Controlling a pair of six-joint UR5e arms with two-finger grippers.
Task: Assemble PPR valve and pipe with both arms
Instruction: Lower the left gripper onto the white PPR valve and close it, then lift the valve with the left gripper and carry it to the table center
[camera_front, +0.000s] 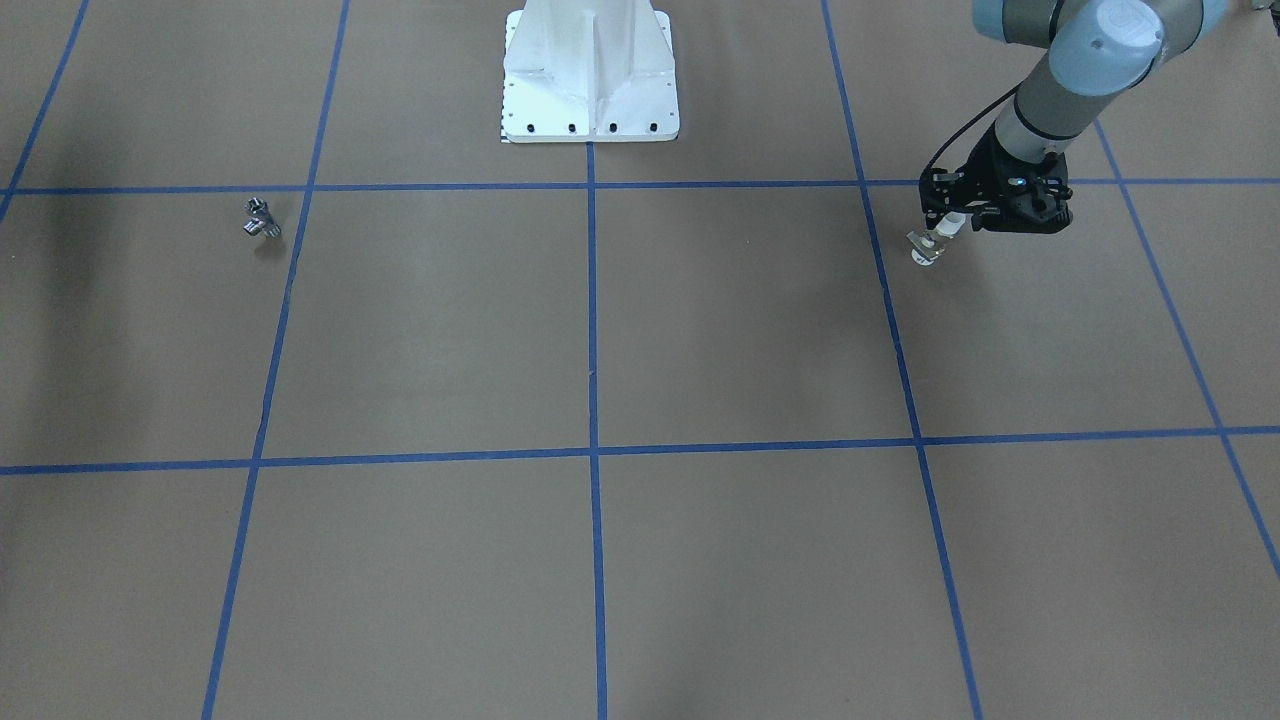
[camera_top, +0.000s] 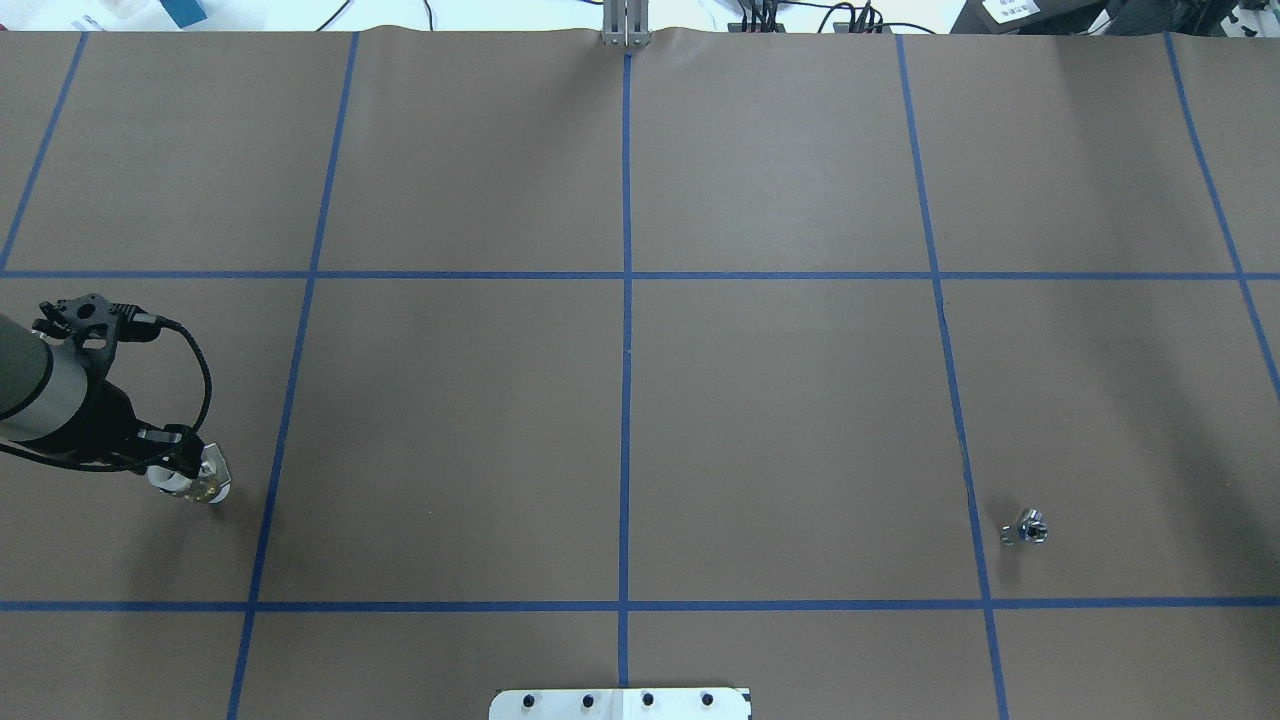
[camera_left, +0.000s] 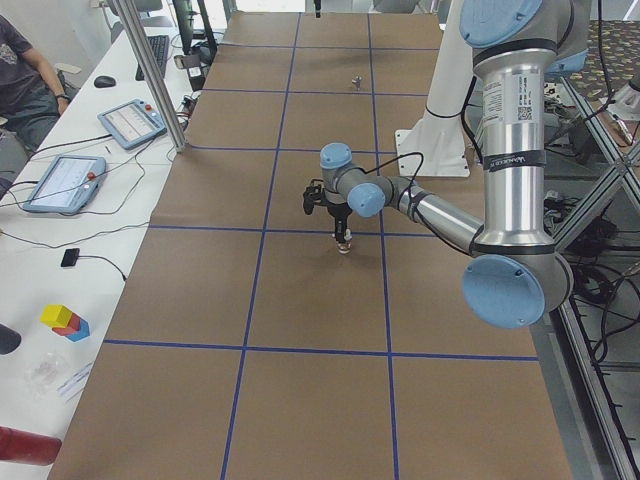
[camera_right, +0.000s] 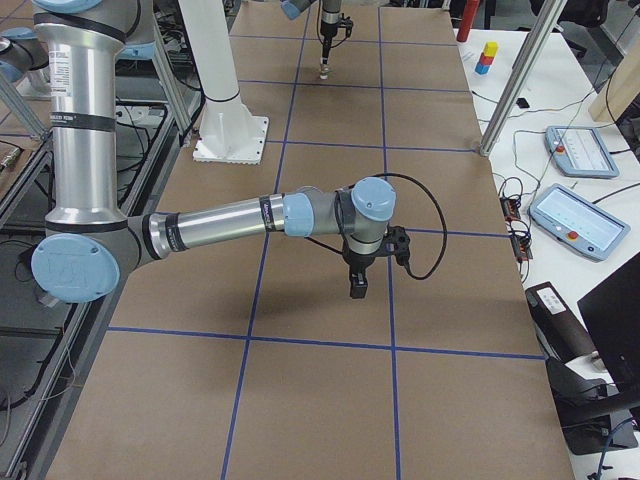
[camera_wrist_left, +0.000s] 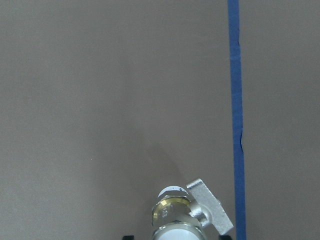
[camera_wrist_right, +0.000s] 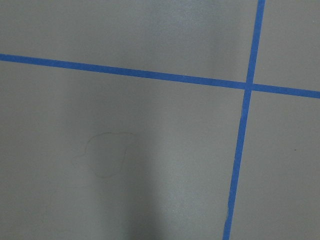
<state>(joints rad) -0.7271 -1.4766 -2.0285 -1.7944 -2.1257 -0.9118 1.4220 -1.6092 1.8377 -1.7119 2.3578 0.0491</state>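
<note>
The PPR valve, with white ends, a brass middle and a pale lever tab, is between the fingers of my left gripper, which is closing on its upper white end. It stands on the brown table at the robot's left side, and also shows in the overhead view and the left wrist view. The pipe, a small chrome fitting, lies alone at the robot's right side, also in the overhead view. My right gripper shows in the exterior right view and at the top edge of the left view, pointing down over the table. I cannot tell whether it is open or shut.
The white pedestal stands at the robot's edge of the table. Blue tape lines divide the brown surface into squares. A side bench with tablets and a seated person runs along the far edge.
</note>
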